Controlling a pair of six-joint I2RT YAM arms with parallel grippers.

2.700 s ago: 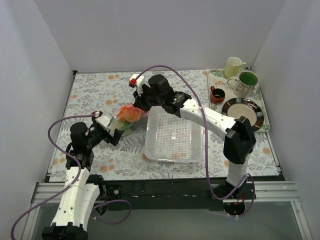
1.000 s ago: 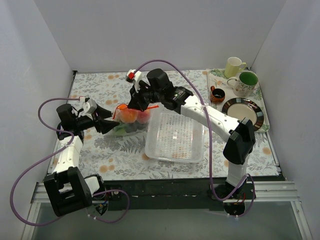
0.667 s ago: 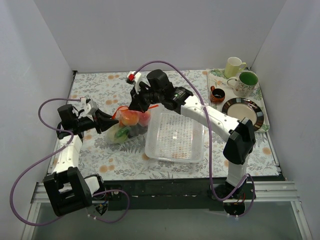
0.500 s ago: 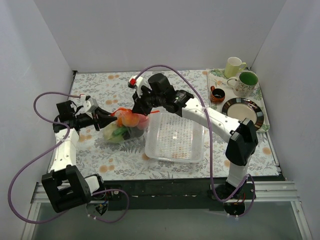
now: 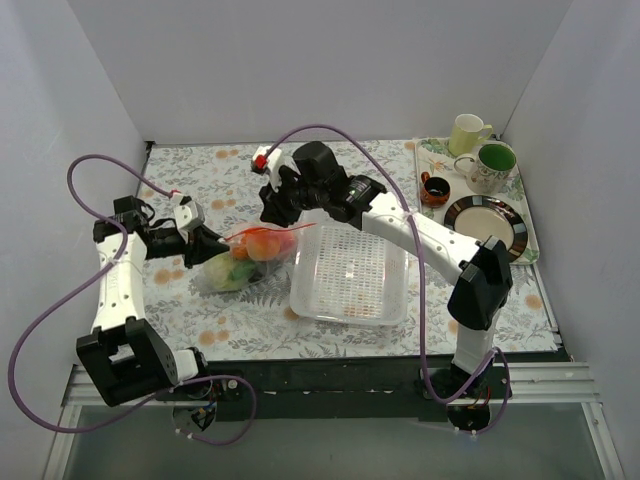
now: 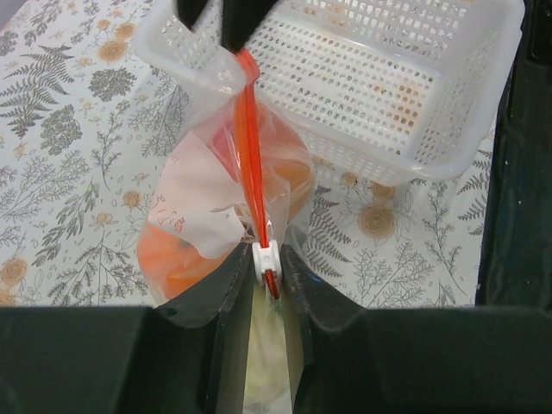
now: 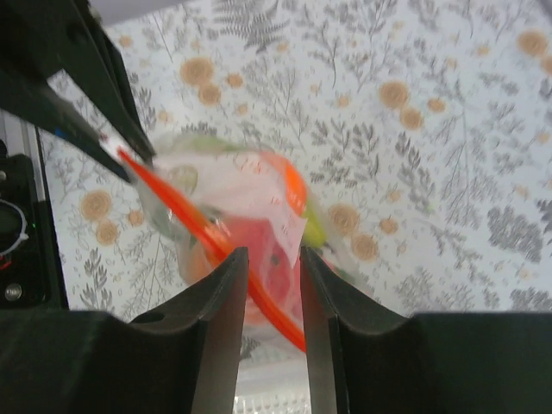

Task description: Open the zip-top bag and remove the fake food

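Note:
The zip-top bag (image 5: 245, 262) lies left of the basket, clear, with its red-orange zip strip (image 6: 250, 164) stretched taut. My left gripper (image 6: 268, 263) is shut on the white slider (image 6: 267, 256) at the strip's near end; it shows from above at the bag's left (image 5: 208, 243). The fake food sits inside the bag: an orange piece (image 6: 177, 254), a red one (image 7: 276, 246) and a light green one (image 5: 225, 272). My right gripper (image 7: 267, 259) hovers over the bag's far end (image 5: 272, 212), open, with the strip running across under the gap.
A white perforated basket (image 5: 345, 312) stands right of the bag, touching it. At the back right a tray (image 5: 428, 150) carries a green cup (image 5: 495, 165), a pale mug (image 5: 467, 133), a small dark cup (image 5: 434, 188) and a plate (image 5: 487, 225).
My left gripper closed on the slider and rose a little, stretching the strip. The right gripper, shut on the bag's far end before, has opened. The bag slid slightly left.

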